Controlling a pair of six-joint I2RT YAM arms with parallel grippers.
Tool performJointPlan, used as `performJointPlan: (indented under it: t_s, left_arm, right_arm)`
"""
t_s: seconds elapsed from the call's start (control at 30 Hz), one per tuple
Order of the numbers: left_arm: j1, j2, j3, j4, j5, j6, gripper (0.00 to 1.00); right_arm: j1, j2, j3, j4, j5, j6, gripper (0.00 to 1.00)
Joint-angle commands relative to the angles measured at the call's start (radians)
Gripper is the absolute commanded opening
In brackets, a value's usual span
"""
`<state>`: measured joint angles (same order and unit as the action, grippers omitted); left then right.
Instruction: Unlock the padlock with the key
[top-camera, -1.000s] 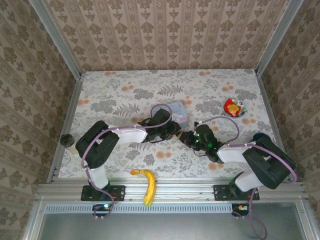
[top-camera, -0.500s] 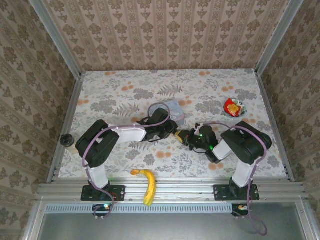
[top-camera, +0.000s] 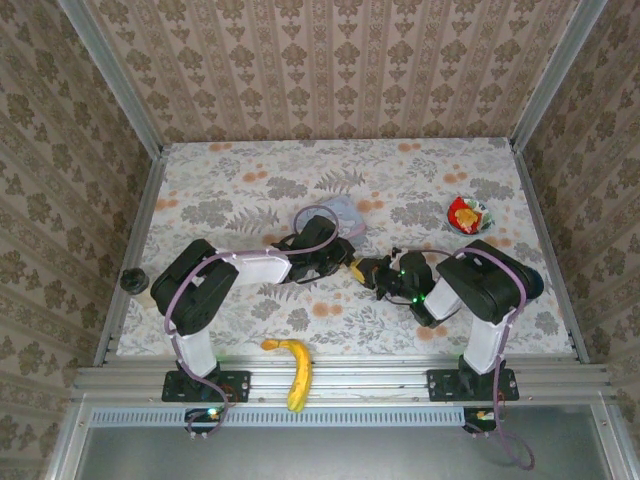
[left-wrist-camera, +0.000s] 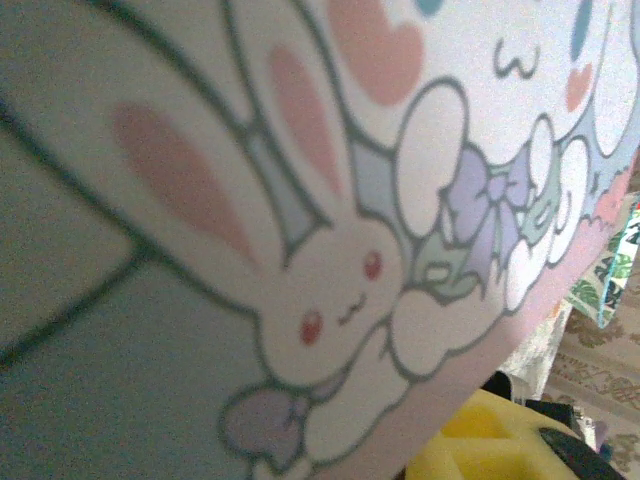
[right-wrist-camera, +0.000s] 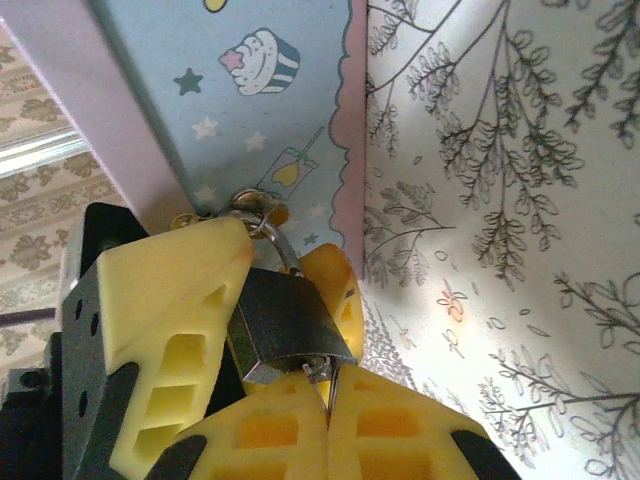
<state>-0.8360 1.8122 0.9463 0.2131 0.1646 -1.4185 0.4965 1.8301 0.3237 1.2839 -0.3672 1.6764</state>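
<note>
In the right wrist view the small black padlock hangs by its shackle from the hasp of a pale blue cartoon tin. The yellow fingers of my left gripper are shut on the padlock's body from both sides. My right gripper is shut on the key, a thin metal sliver between its pads whose tip meets the padlock's underside. In the top view the right gripper meets the left one in front of the tin. The tin's rabbit-printed side sits close against the left wrist camera.
A banana lies on the rail at the near edge, left of centre. A small bowl of snacks stands at the back right. A small black object sits at the left rail. The table has a floral cloth.
The right arm has folded up and its gripper has moved slightly left, along with the left gripper. The tin and left gripper have shifted slightly left and back.
</note>
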Motion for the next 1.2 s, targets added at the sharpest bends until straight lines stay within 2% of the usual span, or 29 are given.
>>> performJointPlan:
  t_s: [0.0, 0.33, 1.1, 1.17]
  left_arm:
    - [-0.061, 0.031, -0.046, -0.081, 0.278, -0.091, 0.21]
    - [-0.06, 0.024, -0.052, -0.073, 0.273, -0.095, 0.28]
    - [-0.06, 0.039, -0.057, -0.064, 0.269, -0.102, 0.26]
    - [-0.06, 0.04, -0.058, -0.061, 0.271, -0.105, 0.25]
  right_arm:
    - [-0.01, -0.032, 0.038, 0.019, 0.171, 0.043, 0.0]
    - [0.01, 0.014, 0.04, 0.018, 0.179, 0.037, 0.0]
    - [0.016, 0.042, -0.018, 0.014, 0.197, -0.016, 0.0]
    - [0.017, 0.041, -0.017, 0.014, 0.198, -0.023, 0.05]
